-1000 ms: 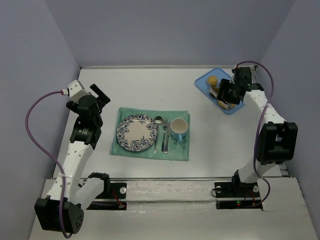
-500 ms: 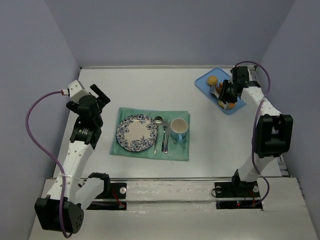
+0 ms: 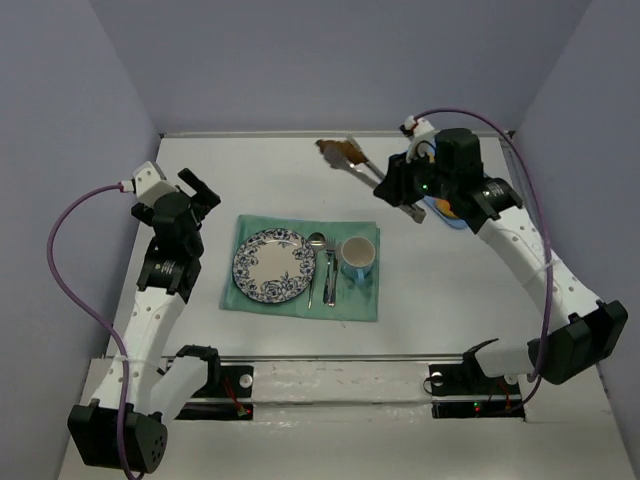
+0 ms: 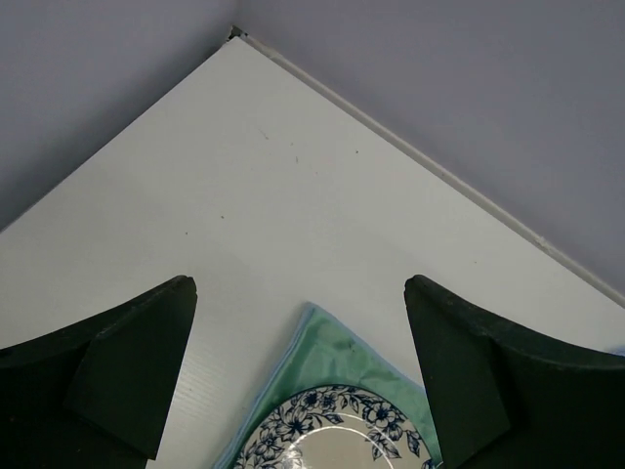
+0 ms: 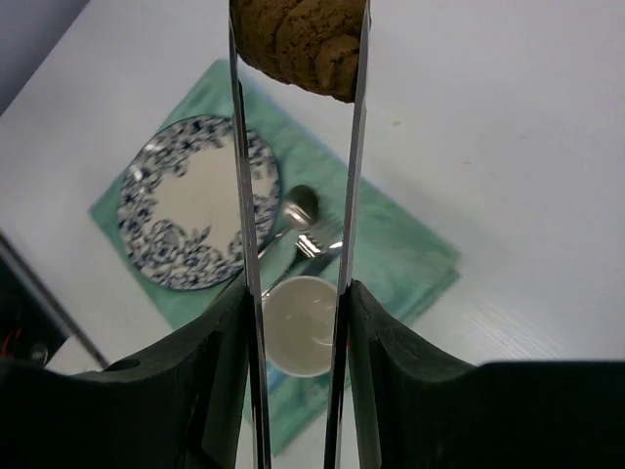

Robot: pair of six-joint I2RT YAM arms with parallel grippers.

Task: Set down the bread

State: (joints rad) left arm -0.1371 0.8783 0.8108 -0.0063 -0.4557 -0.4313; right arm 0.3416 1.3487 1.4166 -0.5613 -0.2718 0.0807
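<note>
The bread (image 3: 333, 150) is a dark golden-brown oblong piece pinched at the tip of long metal tongs (image 3: 365, 170). My right gripper (image 3: 394, 190) is shut on the tongs and holds them in the air above the far middle of the table. In the right wrist view the bread (image 5: 303, 39) sits between the tong blades (image 5: 347, 195) at the top, and my gripper (image 5: 298, 303) squeezes them. The patterned plate (image 3: 243, 262) is empty and lies below to the left; it also shows in the right wrist view (image 5: 146, 230). My left gripper (image 3: 198, 188) is open and empty, left of the plate (image 4: 293, 430).
A green cloth (image 3: 300, 300) holds the plate, a spoon (image 3: 317, 243), a fork (image 3: 331, 272) and a blue cup (image 3: 358, 256). A blue tray (image 3: 456, 220) at the far right is mostly hidden under my right arm. Walls close in the table on three sides.
My right arm has lifted off the blue tray and swung left, carrying the tongs with the bread in them out over the far middle of the table. The left arm has barely moved.
</note>
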